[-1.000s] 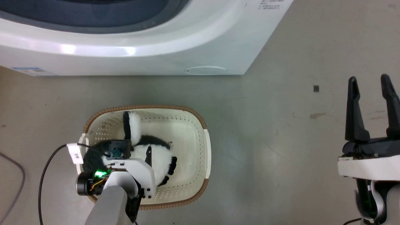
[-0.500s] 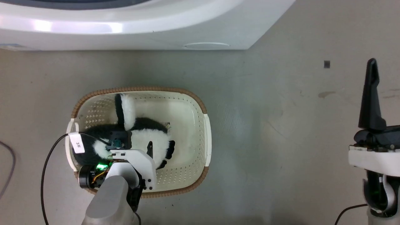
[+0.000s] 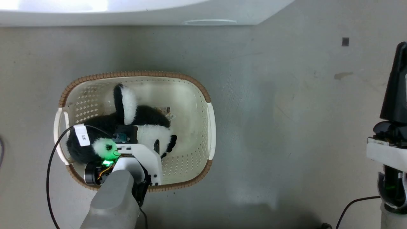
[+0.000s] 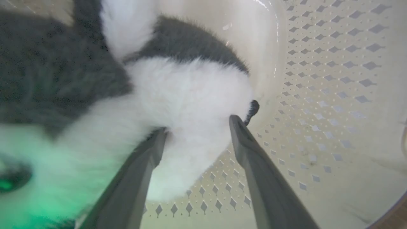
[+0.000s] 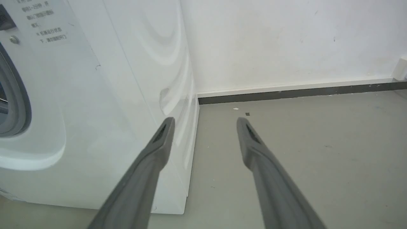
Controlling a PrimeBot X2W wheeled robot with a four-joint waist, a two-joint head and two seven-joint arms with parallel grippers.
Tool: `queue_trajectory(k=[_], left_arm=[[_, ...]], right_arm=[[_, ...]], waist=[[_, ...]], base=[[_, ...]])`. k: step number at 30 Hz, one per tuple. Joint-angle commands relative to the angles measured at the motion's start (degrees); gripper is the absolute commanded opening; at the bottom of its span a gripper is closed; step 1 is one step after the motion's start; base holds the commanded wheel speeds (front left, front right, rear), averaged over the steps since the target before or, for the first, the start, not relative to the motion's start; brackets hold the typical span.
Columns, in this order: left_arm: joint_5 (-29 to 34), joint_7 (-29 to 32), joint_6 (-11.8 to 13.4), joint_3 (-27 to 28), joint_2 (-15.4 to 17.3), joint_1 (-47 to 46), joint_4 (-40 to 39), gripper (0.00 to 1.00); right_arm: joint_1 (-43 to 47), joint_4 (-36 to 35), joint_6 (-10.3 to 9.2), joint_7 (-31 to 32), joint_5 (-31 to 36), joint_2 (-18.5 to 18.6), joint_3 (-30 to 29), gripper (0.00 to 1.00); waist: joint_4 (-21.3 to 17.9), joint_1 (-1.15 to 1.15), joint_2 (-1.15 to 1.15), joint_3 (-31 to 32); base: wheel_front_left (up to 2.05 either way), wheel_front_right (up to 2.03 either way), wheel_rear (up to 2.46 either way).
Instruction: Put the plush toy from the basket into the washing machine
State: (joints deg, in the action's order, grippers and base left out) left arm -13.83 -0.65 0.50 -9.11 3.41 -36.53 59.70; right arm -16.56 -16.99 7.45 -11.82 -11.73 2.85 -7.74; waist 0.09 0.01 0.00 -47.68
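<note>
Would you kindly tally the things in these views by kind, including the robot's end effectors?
Plush toy: 1
Laundry basket: 1
Washing machine: 1
End effectors: 2, the left end effector and the right end effector
Total: 5

1. Floor: smooth grey-beige surface, matt, with faint curved scuff marks across the middle of the head view.
2. Small dark square lying flat on the floor, upper right of the head view.
3. Brownish stain just below that square, apart from it.
4. Black cable on the floor at the lower right, curving toward the bottom edge.
5. Wall: white, with minor specks and marks.
6. Baseboard: a white strip over a dark band where the wall meets the floor.
7. Two small flecks on the floor just in front of the baseboard, one pale and one dark.
8. White fitting against the wall at the right edge; its type cannot be made out.
</note>
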Motion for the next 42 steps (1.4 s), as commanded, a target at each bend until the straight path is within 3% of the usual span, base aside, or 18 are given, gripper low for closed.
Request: queue_trajectory(k=[1, 22, 28, 29, 30, 31, 42], left_arm=[[-0.52, -0.25, -0.07, -0.38, -0.03, -1.36, 1.72, 1.0], [-5.35, -2.95, -0.67, -3.6, -0.31, -9.58, 14.08, 1.0], [-5.65, -5.28, -0.42, -4.36, -0.41, -10.34, 14.26, 1.0], [-5.83, -5.27, -0.46, -4.41, -0.42, -10.3, 14.26, 0.85], [-5.84, -5.44, -0.47, -4.63, -0.44, -10.37, 14.26, 0.37], [-5.73, -5.99, -0.5, -4.94, -0.45, -10.55, 14.26, 0.0], [-6.26, -9.08, -3.12, -7.19, -0.52, -9.95, 14.26, 0.0]], right_arm=[[-1.55, -0.62, 0.03, -0.63, -0.5, 0.02, -0.43, 1.0], [-5.82, -4.05, 0.03, -3.15, -2.45, 0.03, -3.85, 1.0], [-5.82, -4.24, 0.03, -3.18, -2.26, 0.03, -4.15, 1.0], [-5.79, -4.26, 0.03, -3.18, -2.24, 0.03, -4.15, 1.0], [-5.76, -4.29, 0.03, -3.18, -2.21, 0.03, -4.15, 1.0], [-5.75, -4.33, 0.03, -3.18, -2.16, 0.03, -4.13, 1.0], [-5.44, -3.28, 0.03, -3.18, -2.47, 0.03, -4.05, 1.0]], waist=[[0.04, -0.01, 0.0, -0.96], [0.08, -0.01, 0.0, -9.77], [0.24, -0.01, 0.0, -9.25], [0.25, -0.01, 0.0, -9.13], [0.28, -0.01, 0.0, -9.02], [0.29, -0.01, 0.0, -8.92], [0.29, -0.01, 0.0, -4.31]], base=[[0.0, 0.0, 0.0], [0.0, 0.0, 0.0], [0.0, 0.0, 0.0], [0.0, 0.0, 0.0], [0.0, 0.0, 0.0], [0.0, 0.0, 0.0], [0.0, 0.0, 0.0]])
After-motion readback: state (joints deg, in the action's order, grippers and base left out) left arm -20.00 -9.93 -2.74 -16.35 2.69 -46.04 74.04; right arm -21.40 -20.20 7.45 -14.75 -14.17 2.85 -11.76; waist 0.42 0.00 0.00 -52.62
